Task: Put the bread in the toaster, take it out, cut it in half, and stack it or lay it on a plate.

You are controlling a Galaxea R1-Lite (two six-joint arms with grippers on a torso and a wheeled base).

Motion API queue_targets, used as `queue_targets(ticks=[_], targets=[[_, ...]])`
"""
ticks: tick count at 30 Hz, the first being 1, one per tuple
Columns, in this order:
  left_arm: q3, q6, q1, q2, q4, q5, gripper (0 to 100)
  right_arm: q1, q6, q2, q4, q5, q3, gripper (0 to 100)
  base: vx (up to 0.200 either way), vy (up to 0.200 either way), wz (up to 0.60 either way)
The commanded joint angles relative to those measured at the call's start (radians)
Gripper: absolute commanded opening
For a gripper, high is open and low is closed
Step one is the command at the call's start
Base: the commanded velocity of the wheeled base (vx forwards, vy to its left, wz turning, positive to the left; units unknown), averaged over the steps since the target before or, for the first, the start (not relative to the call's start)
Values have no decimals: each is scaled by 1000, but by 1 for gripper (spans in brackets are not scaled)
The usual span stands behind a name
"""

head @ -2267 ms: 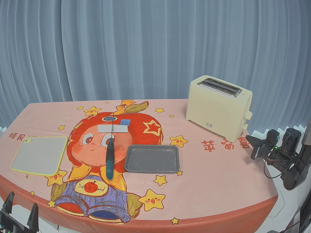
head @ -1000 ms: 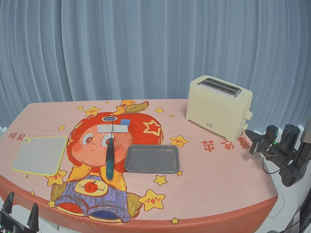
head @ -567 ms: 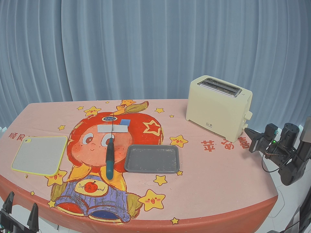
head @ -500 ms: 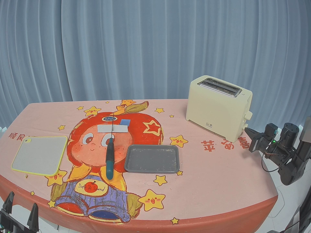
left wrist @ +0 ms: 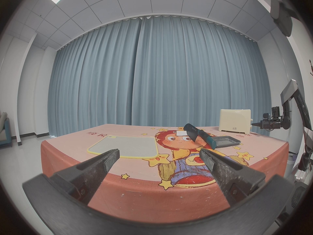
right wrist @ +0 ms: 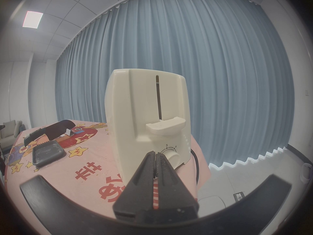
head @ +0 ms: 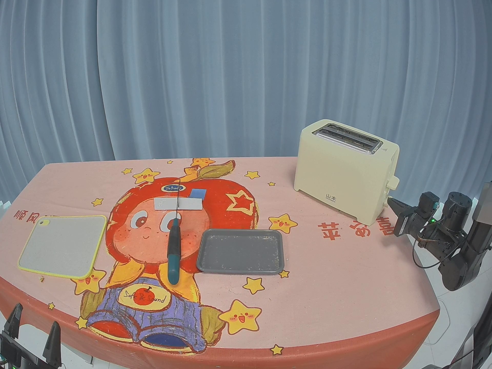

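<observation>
Right gripper point(head: 391, 202) at the toaster's lever end, fingers pinched shut on nothing.
Toaster point(head: 346, 167) sits far right on the table point(head: 333, 293), long axis back-left to front-right, lever point(right wrist: 165, 125) end facing me. I can't tell if bread is inside. My tip lines up nearer the dial point(right wrist: 170, 154): risk of turning it, or shoving the toaster. Left gripper point(left wrist: 159, 152) spread wide, off the near edge.

The toaster point(head: 343, 170) bears a small dark logo, seemingly two characters; the tablecloth point(head: 333, 283) shows large red characters.
</observation>
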Motion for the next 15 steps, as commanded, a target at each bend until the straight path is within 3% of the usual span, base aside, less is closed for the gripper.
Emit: queue_targets(ticks=[1,15], targets=[[18,0,0,-1,-1,1,100,-3,3,1,-10,-2,-3,0,0,0,0],[18,0,0,-1,-1,1,100,5,6,23,-10,-5,-8,0,0,0,0]])
